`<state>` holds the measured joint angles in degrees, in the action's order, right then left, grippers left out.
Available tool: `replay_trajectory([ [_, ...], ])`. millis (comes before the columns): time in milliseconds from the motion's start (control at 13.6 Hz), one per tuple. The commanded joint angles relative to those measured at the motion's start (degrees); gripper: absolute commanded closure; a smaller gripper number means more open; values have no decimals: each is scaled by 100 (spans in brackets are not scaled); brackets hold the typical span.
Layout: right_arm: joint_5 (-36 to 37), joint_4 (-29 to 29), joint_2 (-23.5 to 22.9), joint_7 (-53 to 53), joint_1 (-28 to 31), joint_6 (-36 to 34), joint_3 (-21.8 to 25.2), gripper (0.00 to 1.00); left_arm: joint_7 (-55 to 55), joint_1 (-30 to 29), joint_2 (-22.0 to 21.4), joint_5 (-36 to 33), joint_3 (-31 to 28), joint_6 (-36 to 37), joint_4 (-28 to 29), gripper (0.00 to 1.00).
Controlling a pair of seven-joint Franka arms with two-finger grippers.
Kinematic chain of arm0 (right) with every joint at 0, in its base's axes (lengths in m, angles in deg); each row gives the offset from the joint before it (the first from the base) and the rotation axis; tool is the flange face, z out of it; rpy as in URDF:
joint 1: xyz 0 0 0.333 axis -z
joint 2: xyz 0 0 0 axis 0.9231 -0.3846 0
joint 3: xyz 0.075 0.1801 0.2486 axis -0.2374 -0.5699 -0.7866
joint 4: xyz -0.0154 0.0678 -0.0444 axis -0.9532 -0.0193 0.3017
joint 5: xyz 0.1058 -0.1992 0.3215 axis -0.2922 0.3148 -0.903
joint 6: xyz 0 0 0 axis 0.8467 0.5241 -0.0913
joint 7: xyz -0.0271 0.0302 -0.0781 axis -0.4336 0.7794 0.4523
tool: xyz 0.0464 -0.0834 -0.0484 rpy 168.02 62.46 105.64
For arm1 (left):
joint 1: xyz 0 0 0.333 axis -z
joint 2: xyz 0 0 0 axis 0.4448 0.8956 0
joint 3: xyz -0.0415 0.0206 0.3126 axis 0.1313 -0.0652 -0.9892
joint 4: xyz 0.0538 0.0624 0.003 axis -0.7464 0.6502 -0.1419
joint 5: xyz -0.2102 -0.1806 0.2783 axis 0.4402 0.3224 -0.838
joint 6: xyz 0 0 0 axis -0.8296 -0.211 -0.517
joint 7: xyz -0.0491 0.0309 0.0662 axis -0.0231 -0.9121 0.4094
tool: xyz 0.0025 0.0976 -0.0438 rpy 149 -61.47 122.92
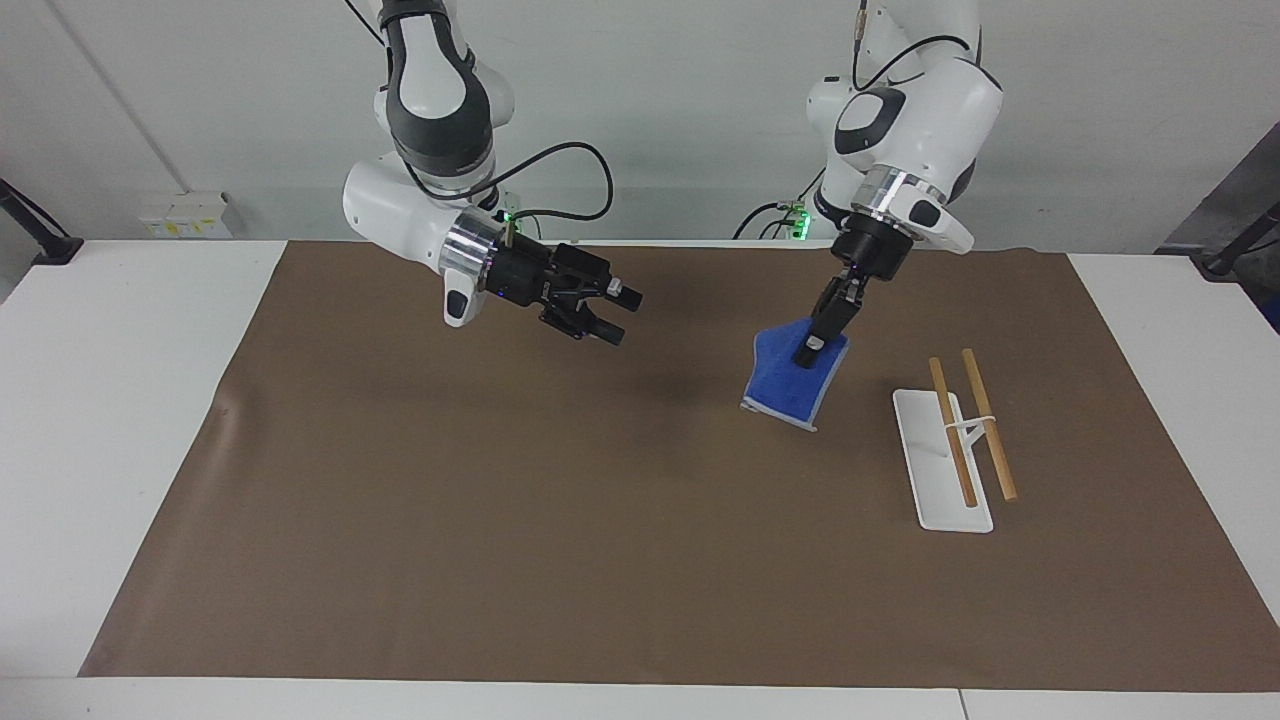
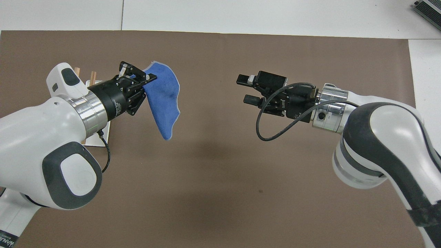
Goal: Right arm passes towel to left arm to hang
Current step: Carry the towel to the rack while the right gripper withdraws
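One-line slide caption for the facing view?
Left claw holds the blue towel aloft beside the rack; right claw open, empty.

My left gripper [image 1: 812, 345] is clamped on the small bright-blue terry towel [image 1: 790, 385], which hangs above the brown mat [image 1: 500, 500] near the white rack with two wooden rods [image 1: 955, 450]. My right gripper [image 1: 615, 312] hovers empty, fingers spread, well apart from it.

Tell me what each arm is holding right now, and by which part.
The left gripper is shut on the blue towel near its upper edge, so the rest hangs down. The right gripper holds nothing, its jaws open.
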<state>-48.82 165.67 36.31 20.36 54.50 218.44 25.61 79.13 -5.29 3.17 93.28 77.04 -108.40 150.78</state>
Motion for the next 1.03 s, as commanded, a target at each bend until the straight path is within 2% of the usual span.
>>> replay_trajectory([
  [0, 1317, -181, 15, -713, 171, -18, -31, 0, -76, -353, -335, 8, 56, -268, 563, 100],
  [221, 3145, -393, 15, -1759, 224, -71, -31, 0, -85, -783, -336, 8, 65, -515, 731, 100],
  [368, 4157, -411, 15, -2086, 364, -263, -22, 0, -93, -1013, -414, 8, 65, -515, 914, 100],
  [663, 5644, -770, 6, -2096, 865, -1159, -22, 0, -137, -1557, -397, 16, 74, -480, 1012, 100],
  [884, 7163, -876, 6, -2035, 980, -1406, -13, 0, -137, -1953, -345, 16, 74, -480, 1021, 100],
  [957, 7472, -911, 6, -2017, 1024, -1502, -13, 0, -137, -2067, -318, 16, 74, -480, 1021, 100],
])
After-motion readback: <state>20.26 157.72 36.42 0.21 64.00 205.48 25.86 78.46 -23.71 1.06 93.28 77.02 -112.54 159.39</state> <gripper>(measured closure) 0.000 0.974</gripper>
